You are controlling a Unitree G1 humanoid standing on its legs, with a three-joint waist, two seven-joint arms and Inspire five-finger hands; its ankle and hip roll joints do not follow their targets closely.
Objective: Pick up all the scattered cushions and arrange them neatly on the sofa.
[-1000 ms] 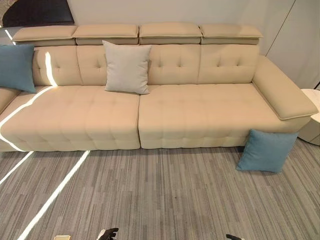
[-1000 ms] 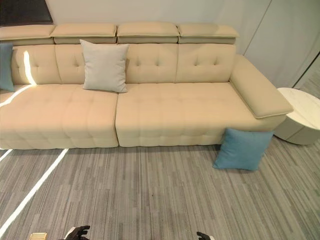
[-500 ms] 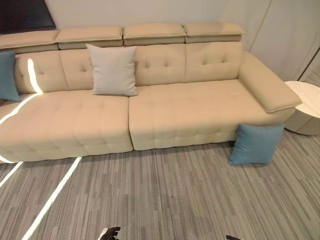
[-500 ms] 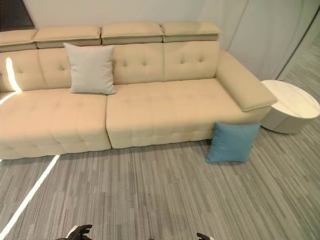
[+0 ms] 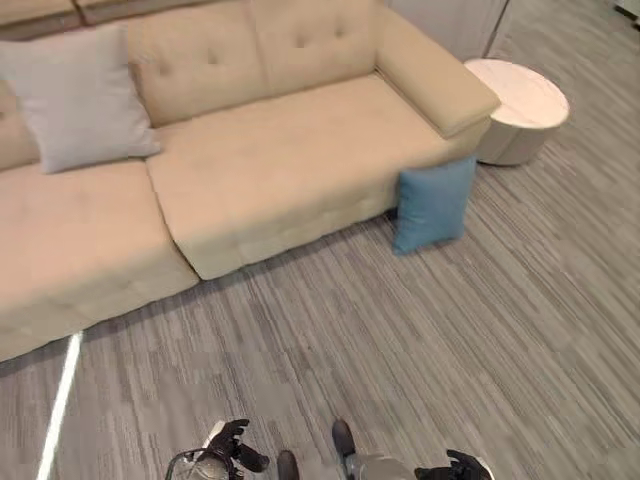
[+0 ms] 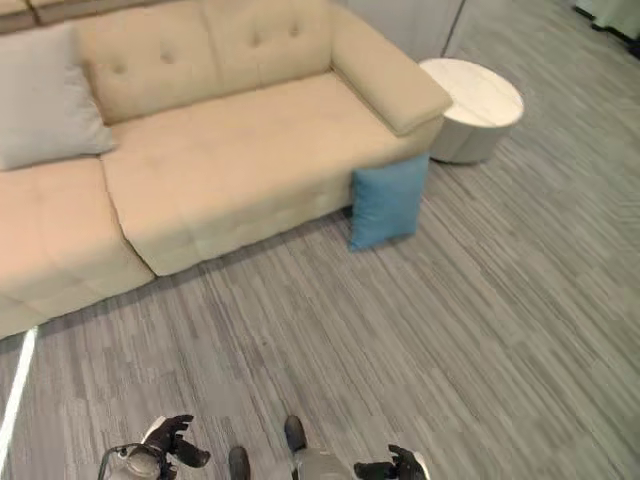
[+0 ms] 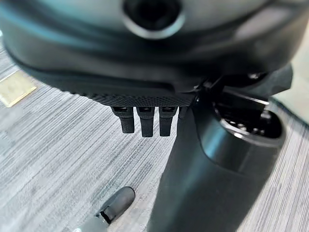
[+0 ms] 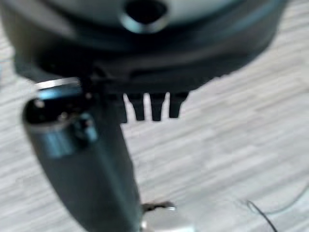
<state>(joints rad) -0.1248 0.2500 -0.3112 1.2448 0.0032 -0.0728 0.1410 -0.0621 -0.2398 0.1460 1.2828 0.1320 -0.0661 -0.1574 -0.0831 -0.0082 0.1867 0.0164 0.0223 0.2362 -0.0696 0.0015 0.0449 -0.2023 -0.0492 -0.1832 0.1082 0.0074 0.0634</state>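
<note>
A blue cushion (image 5: 432, 205) stands on the grey carpet, leaning against the front of the beige sofa (image 5: 280, 160) below its right armrest. A light grey cushion (image 5: 75, 95) rests upright against the sofa's backrest at the far left. My left hand (image 5: 228, 445) hangs by my side with relaxed fingers (image 7: 142, 121) holding nothing. My right hand (image 5: 455, 467) hangs by my side as well, its fingers (image 8: 154, 107) relaxed and empty. Both hands are far from the cushions.
A round white side table (image 5: 518, 100) stands beside the sofa's right armrest, just behind the blue cushion. Striped grey carpet (image 5: 400, 340) stretches between me and the sofa. A small brass plate (image 7: 14, 88) lies flat in the floor by my left side.
The camera has swung right and tilted down, so the sofa's left end and the blue cushion there have left the picture. No cushion has moved; both hands still hang empty.
</note>
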